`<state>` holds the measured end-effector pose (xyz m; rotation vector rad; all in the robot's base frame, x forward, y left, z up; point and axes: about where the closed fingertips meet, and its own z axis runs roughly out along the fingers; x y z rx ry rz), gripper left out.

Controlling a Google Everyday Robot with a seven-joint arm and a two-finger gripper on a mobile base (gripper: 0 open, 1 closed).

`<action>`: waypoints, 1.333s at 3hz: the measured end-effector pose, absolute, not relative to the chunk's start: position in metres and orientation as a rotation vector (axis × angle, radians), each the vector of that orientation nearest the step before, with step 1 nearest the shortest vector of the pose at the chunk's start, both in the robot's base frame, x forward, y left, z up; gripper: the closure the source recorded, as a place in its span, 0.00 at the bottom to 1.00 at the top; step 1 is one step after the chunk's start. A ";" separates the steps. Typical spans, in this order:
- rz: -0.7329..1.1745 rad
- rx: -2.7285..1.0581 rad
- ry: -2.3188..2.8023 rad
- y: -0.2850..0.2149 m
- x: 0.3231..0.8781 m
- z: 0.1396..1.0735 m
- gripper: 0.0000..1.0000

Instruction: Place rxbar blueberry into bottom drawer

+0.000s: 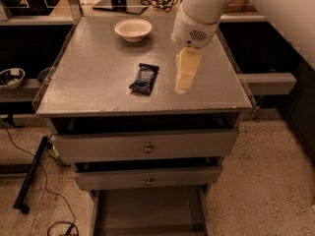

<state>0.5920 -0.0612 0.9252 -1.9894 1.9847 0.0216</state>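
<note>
The rxbar blueberry [144, 78] lies flat on the grey cabinet top [98, 68], near its middle. My gripper [185, 80] hangs from the white arm above the top, a short way right of the bar and apart from it. The bottom drawer [147, 210] is pulled out at the foot of the cabinet, its flat floor showing and nothing visible in it. The two drawers above it, with small round knobs, stand slightly ajar.
A cream round bowl [133, 30] sits at the back of the cabinet top. Shelves run along both sides, with a bowl [11, 77] on the left one. A black bar [32, 173] and cables lie on the speckled floor at the left.
</note>
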 end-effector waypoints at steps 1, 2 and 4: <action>0.022 -1.989 1.985 -0.061 0.592 0.925 0.00; 0.037 -1.986 1.993 -0.061 0.598 0.919 0.00; 0.101 -2.023 2.018 -0.040 0.660 0.886 0.00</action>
